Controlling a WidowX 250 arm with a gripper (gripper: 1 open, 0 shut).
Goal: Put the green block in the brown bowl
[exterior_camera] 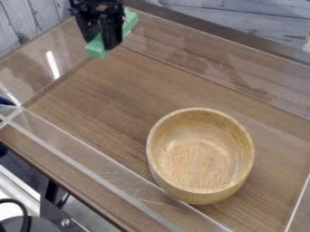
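At the top left, my black gripper (pixel 101 34) hangs pointing down, shut on the green block (pixel 100 47). The bright green bar sticks out below the fingers and to their right, above the wooden tabletop. The brown bowl (pixel 201 154) is a large round light-wood bowl resting at the lower right, far from the gripper and with nothing inside it.
Clear acrylic walls (pixel 72 163) fence the wooden tabletop (pixel 109 109) on all sides, including a front rail and a left panel. White planks run behind the back wall. Below the front rail, dark cables and frame parts show.
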